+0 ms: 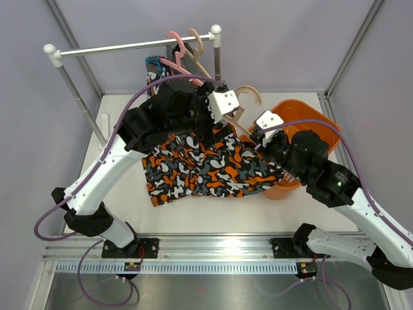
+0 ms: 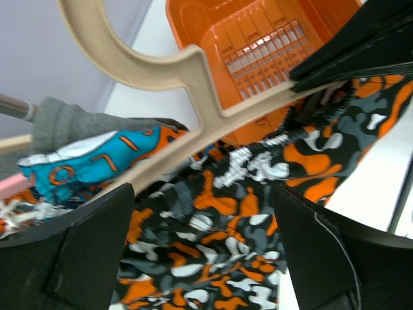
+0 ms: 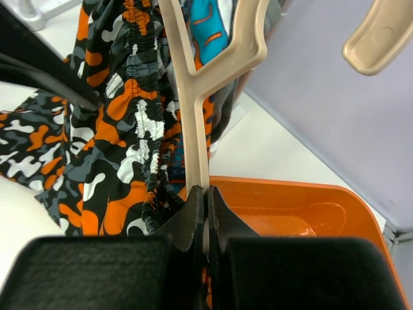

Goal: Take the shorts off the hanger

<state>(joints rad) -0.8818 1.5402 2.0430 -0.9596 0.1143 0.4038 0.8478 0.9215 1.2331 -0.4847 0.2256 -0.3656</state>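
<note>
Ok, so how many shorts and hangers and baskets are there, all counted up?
Shorts: 3 (camouflage shorts, blue shorts, grey shorts)
Hangers: 3 (pink hanger, tan hanger, beige hanger)
Baskets: 1 (orange basket)
Total: 7

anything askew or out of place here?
The beige hanger is off the rail, tilted over the table and pinched in the right gripper. The camouflage shorts, waistband bunched on it, hang in the air above the table.
</note>
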